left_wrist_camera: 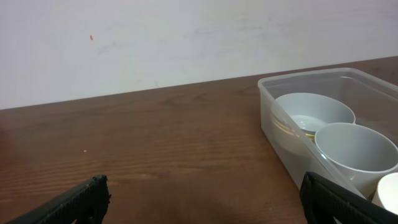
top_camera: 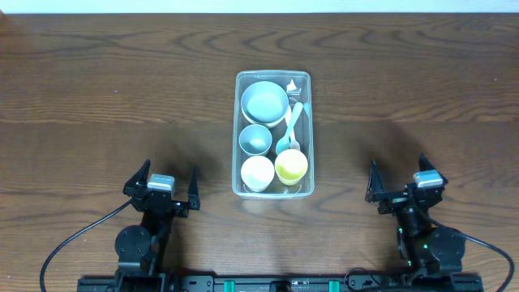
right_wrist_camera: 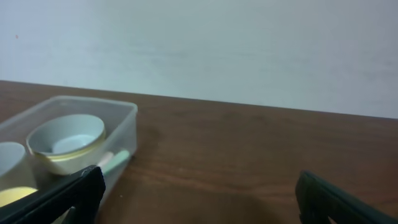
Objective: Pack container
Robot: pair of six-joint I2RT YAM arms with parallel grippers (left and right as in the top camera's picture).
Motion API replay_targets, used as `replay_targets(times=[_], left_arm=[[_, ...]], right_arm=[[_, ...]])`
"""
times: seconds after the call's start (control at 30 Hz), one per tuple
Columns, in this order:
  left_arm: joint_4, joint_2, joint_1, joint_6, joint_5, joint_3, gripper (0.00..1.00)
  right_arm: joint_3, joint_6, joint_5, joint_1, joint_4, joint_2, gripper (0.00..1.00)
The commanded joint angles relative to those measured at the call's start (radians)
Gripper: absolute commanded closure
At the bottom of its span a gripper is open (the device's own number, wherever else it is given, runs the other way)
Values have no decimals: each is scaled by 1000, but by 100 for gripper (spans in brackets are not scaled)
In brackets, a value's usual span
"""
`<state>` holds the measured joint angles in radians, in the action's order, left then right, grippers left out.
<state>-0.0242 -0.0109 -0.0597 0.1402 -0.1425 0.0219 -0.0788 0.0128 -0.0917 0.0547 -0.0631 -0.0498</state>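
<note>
The clear plastic container (top_camera: 302,81) stands at the table's middle. In it are a large pale blue bowl (top_camera: 264,101), a smaller grey-blue cup (top_camera: 255,139), a white cup (top_camera: 258,173), a yellow-green cup (top_camera: 291,166) and a light green spoon (top_camera: 290,130). The container also shows in the left wrist view (left_wrist_camera: 273,102) and in the right wrist view (right_wrist_camera: 127,118). My left gripper (top_camera: 165,188) is open and empty, to the container's front left. My right gripper (top_camera: 401,185) is open and empty, to its front right.
The brown wooden table (top_camera: 97,97) runs to a pale wall at the back (left_wrist_camera: 186,37). The arm bases and cables sit at the near edge (top_camera: 284,282).
</note>
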Motion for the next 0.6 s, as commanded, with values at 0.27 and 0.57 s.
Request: replay_targets(times=[0.27,0.57], left_arm=[[-35,5,5,20,-7,-18,2],[-35,5,5,20,-7,-18,2]], right_arm=[[73,-74,-24,-37,-2,44,1],[73,-82,-2,-37,-8,44,1]])
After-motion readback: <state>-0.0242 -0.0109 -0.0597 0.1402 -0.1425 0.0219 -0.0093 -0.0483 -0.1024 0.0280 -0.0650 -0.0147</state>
